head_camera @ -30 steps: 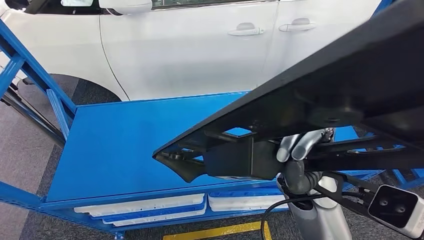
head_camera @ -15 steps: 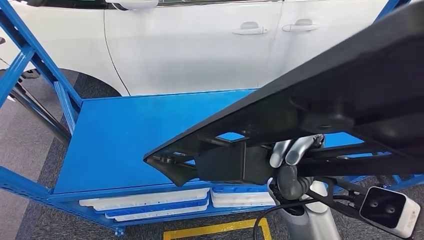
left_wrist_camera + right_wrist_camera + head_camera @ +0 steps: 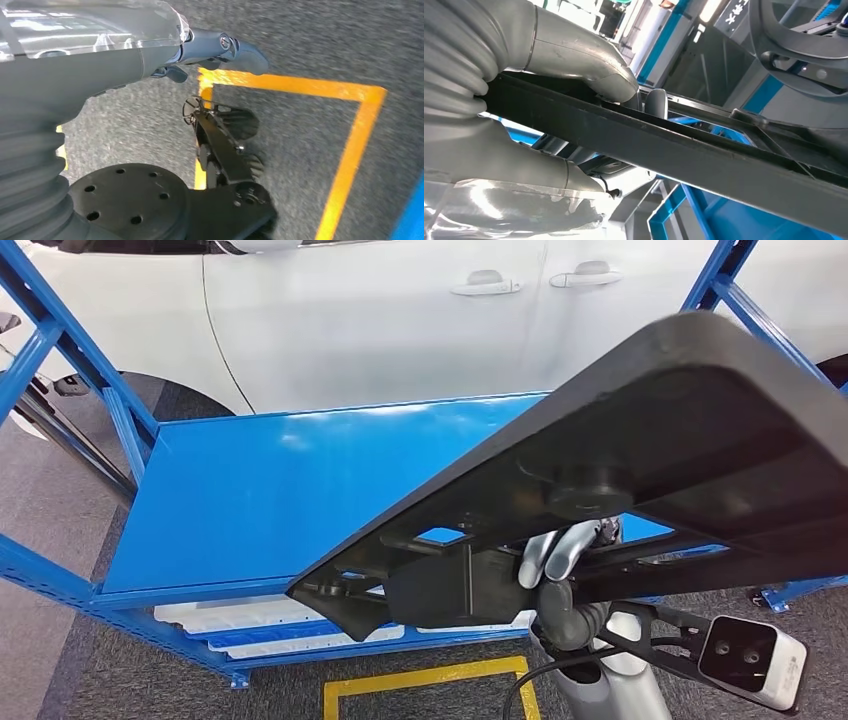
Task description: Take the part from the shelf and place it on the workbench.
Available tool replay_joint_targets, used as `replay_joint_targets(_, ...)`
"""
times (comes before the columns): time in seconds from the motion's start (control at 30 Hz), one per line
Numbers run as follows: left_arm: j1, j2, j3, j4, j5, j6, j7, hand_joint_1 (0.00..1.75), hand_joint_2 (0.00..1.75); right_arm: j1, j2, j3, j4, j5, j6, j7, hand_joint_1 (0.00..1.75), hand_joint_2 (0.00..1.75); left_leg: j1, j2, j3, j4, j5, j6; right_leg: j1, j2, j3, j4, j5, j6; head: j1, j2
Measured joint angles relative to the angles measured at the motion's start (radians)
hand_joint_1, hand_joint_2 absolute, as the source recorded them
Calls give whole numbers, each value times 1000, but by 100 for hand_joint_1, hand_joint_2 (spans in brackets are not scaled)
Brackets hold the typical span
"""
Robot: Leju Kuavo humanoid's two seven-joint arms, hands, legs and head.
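Observation:
A large black plastic part slants across the head view, from a pointed end at lower centre to a broad rounded end at upper right. My right hand grips it from below near its ribbed underside. In the right wrist view the thumb and fingers clamp a black bar of the part. The part hangs above the right front of the blue workbench. My left hand hangs over the floor, holding nothing, fingers apart.
A white car stands close behind the workbench. Blue frame posts rise at the left and the right. White trays sit under the bench top. Yellow tape marks the grey floor.
The whole view has shifted slightly. The black part has swung, so its broad rounded end now shows at upper right, and my right hand sits a little lower and further left.

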Motion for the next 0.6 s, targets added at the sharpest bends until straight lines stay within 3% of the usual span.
replay_joint_targets(0.07,-3,0,0,0,-4,6,9,0,175,0,-1,-2,1,-21,9,0,175,175,-3,0,106,-148,32,11,3,0,-18,6,15,6,0,0)
replay_joint_targets(0.1,-4,0,0,0,-8,10,12,0,175,0,-2,-4,2,-31,13,0,175,175,-7,-1,138,-202,42,17,3,0,-24,9,21,10,0,0)
replay_joint_targets(0.13,-5,-1,-1,0,-11,13,15,0,175,0,-4,-7,3,-38,16,0,175,175,-10,-1,151,-228,47,24,3,0,-27,10,28,16,0,0)
replay_joint_targets(0.23,-3,-4,-1,0,-16,18,20,0,175,0,-9,-16,6,-45,22,0,175,175,-13,0,138,-234,72,41,0,3,-32,7,46,34,0,0)
replay_joint_targets(0.27,-4,-6,-1,0,-17,19,21,0,175,0,-12,-19,6,-46,24,0,175,175,-11,3,130,-237,85,48,-1,5,-40,17,30,39,0,0)
replay_joint_targets(0.3,-5,-8,-1,0,-17,19,21,0,175,0,-14,-21,7,-46,25,0,175,175,-8,5,118,-240,99,54,-2,7,-53,45,-4,45,0,0)
replay_joint_targets(0.37,-7,-8,-1,0,-18,19,21,0,175,1,-19,-26,8,-48,26,0,175,175,-6,8,89,-240,124,60,-8,8,-87,159,-110,56,0,0)
replay_joint_targets(0.4,-7,-8,-2,0,-19,19,21,0,175,2,-21,-28,8,-49,27,0,175,175,-7,9,73,-239,135,59,-11,8,-100,227,-150,61,0,0)
replay_joint_targets(0.43,-6,-8,-2,0,-20,20,21,0,175,3,-23,-29,10,-51,29,0,175,175,-7,9,57,-238,147,58,-14,8,-103,278,-166,65,0,0)
replay_joint_targets(0.47,-6,-8,-2,0,-22,22,22,0,175,4,-25,-31,11,-54,32,0,175,175,-7,9,41,-236,158,56,-16,8,-91,299,-160,67,0,0)
replay_joint_targets(0.5,-6,-8,-3,0,-24,24,23,0,175,6,-27,-34,12,-58,38,0,175,175,-7,9,26,-234,168,53,-18,7,-60,282,-136,68,0,0)
replay_joint_targets(0.53,-6,-8,-5,0,-27,27,23,0,175,7,-29,-39,13,-60,47,0,175,175,-7,9,12,-232,177,50,-20,7,-12,231,-111,67,0,0)
replay_joint_targets(0.6,-6,-6,-9,0,-34,31,22,0,175,12,-30,-54,12,-62,69,0,175,175,-8,8,-7,-226,194,42,-18,8,101,80,-107,58,0,0)
